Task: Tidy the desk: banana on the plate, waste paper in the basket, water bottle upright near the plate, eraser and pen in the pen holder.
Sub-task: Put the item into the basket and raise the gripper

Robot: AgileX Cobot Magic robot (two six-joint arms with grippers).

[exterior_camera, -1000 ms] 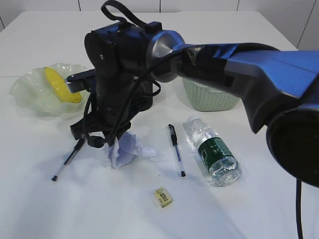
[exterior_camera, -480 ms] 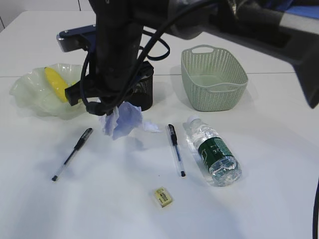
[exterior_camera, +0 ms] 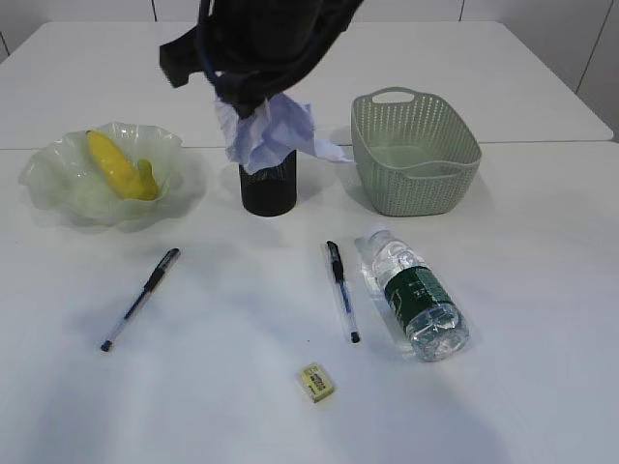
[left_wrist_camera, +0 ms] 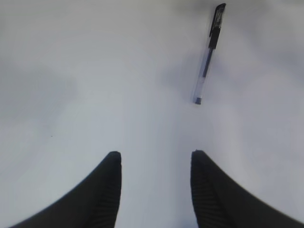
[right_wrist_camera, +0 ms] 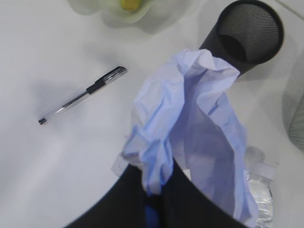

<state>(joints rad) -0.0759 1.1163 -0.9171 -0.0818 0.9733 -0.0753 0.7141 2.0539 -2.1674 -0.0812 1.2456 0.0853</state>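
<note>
- The right gripper (right_wrist_camera: 154, 199) is clenched on the waste paper (right_wrist_camera: 190, 128), pinching one end of the pale crumpled sheet between its dark fingers.
- In the exterior view the right arm's dark wrist (exterior_camera: 256, 43) hangs high over the back of the table (exterior_camera: 542, 387), and the paper (exterior_camera: 274, 130) dangles from it, in front of the upper part of the black mesh pen holder (exterior_camera: 268, 186).
- The green basket (exterior_camera: 416, 155) stands just to the right of the pen holder, apart from the paper.
- The left gripper (left_wrist_camera: 156, 164) has its two ribbed fingers apart with nothing between them, pointing at bare table; one pen (left_wrist_camera: 209, 52) lies beyond it.
- The banana (exterior_camera: 118, 166) lies on the wavy glass plate (exterior_camera: 53, 184) at the left.
- Two pens lie flat on the table: one at the left (exterior_camera: 141, 299), one in the middle (exterior_camera: 341, 291).
- The water bottle (exterior_camera: 413, 304) lies on its side just right of the middle pen.
- The eraser (exterior_camera: 317, 382) sits near the front edge, below the middle pen.
</note>
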